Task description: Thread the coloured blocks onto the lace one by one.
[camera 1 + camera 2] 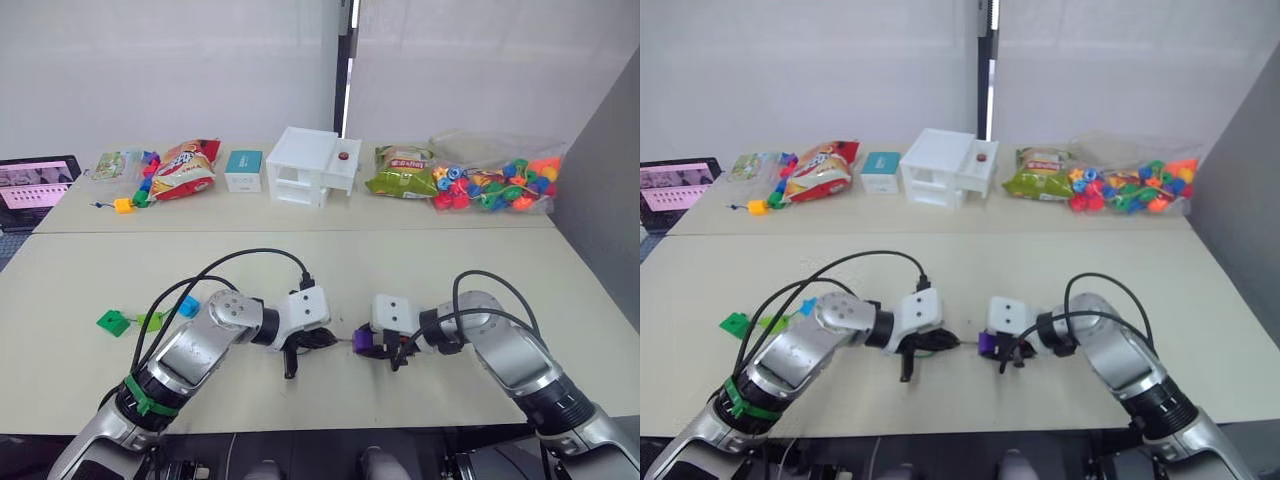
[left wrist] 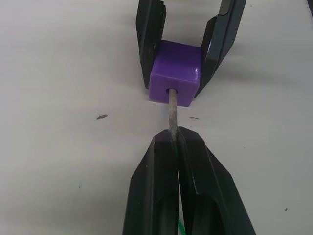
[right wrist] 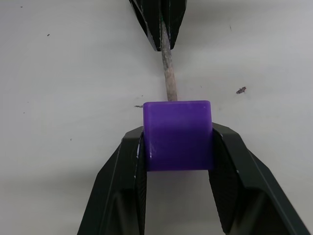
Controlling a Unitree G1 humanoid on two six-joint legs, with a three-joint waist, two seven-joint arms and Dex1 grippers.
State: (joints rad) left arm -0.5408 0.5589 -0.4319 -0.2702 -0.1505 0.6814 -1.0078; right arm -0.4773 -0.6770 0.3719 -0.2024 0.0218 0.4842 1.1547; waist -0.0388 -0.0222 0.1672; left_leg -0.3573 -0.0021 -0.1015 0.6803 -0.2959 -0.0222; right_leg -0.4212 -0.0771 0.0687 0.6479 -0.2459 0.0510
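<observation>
Purple block (image 2: 175,78) held btwn black fingers of right gripper (image 3: 178,147); greyish lace tip (image 2: 172,115) entering its hole, pinched by black left gripper (image 2: 176,142). At 9 o'clock from grippers on beige table (image 1: 450,270): dark green cube (image 1: 112,322), light green cube (image 1: 150,321), blue cube (image 1: 189,306). At 12: white box (image 1: 310,165) w/ red dot

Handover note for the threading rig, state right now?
Left gripper: shut on the lace tip, which has just entered the hole of the purple block.
Right gripper: shut on that purple block, low over the table.
Dark green, light green and blue blocks lie to the robot's left.
Done: dark green, light green and blue threaded. Left: push through, then the rest.
</observation>
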